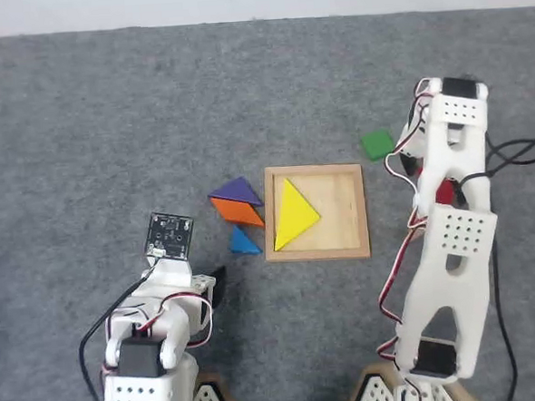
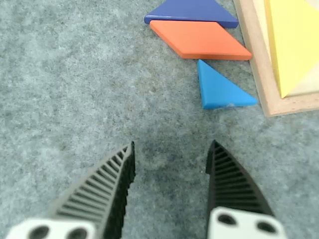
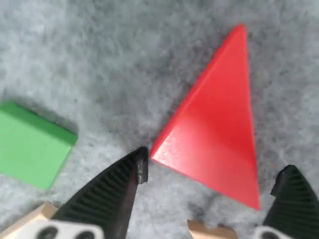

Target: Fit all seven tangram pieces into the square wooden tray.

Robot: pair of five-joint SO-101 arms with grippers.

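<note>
Yellow triangle (image 1: 293, 213) lies in wooden tray (image 1: 348, 250); purple triangle (image 1: 236, 191), orange parallelogram (image 1: 238, 210), blue triangle (image 1: 244, 243) beside; green square (image 1: 377, 144), red triangle (image 3: 214, 134) apart.

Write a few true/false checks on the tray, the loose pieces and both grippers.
1. The yellow triangle lies inside the tray. True.
2. The green square is in the tray. False: it lies on the carpet outside the tray's far corner.
3. The left gripper is open above bare carpet. True.
4. The right gripper is shut on the blue triangle. False: it is open, straddling the red triangle; the blue one lies beside the tray.
</note>
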